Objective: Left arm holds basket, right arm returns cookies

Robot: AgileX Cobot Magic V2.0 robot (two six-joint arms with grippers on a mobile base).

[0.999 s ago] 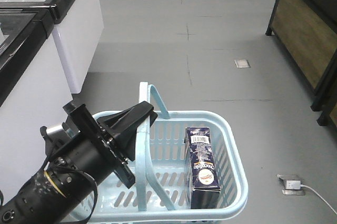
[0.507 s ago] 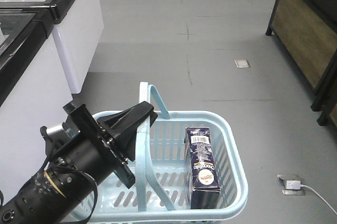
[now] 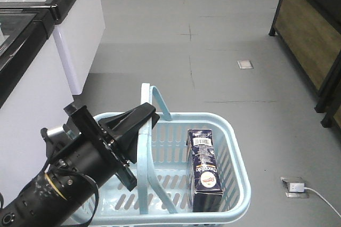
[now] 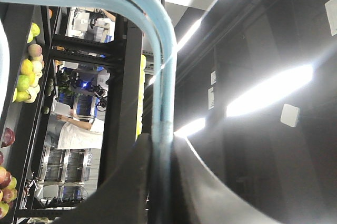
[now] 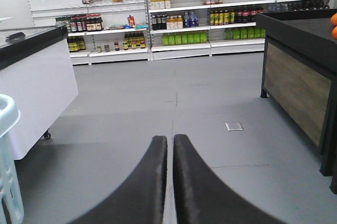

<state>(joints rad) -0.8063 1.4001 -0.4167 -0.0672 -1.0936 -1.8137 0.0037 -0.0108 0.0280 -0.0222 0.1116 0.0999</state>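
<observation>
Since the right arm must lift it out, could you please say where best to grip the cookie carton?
I'd grip the cookies near their barcode end, coming from above: the carton lies lengthwise and the basket walls hem in its lower sides.

The dark navy rectangular cardboard carton (image 3: pixel 205 171) carries a white barcode label (image 3: pixel 202 140) on its top, digits too small to read. White lettering (image 3: pixel 199 176) runs sideways down its face and seems to begin "Choco"; the round white logo (image 3: pixel 211 180) holds illegible red script. Labels on the white store shelves (image 5: pixel 210 11) are unreadable.
</observation>
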